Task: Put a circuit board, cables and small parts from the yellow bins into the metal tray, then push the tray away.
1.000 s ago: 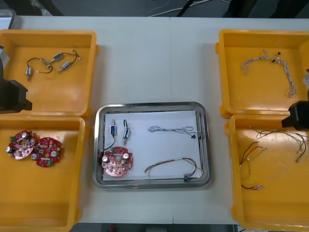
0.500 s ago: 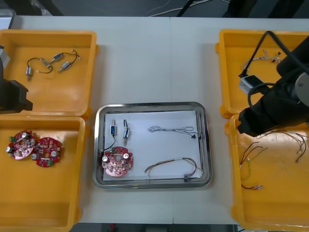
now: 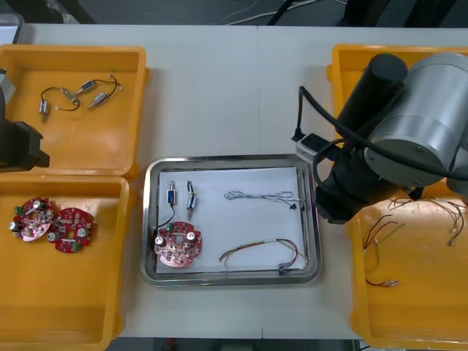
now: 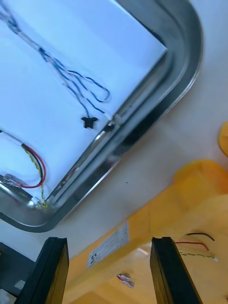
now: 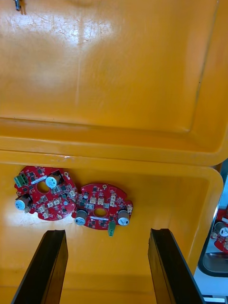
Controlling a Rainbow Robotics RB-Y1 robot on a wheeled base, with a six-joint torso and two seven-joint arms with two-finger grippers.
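The right gripper (image 4: 109, 243) hangs open and empty over the gap beside the near-right yellow bin (image 4: 142, 224). The metal tray (image 3: 148, 219), holding a circuit board (image 3: 176, 247) and cables (image 3: 259, 195), lies just to its left. The right arm (image 3: 417, 124) leans in from the right, while the left gripper (image 5: 107, 237), also open, hovers over the near-left bin (image 3: 110, 292).

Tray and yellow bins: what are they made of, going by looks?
The tray: likely polished steel or aluminium; mirror-bright rim with reflections. Its white liner: matte, maybe paper. The yellow bins: moulded plastic, semi-gloss; rounded corners, soft glare, scuffs.
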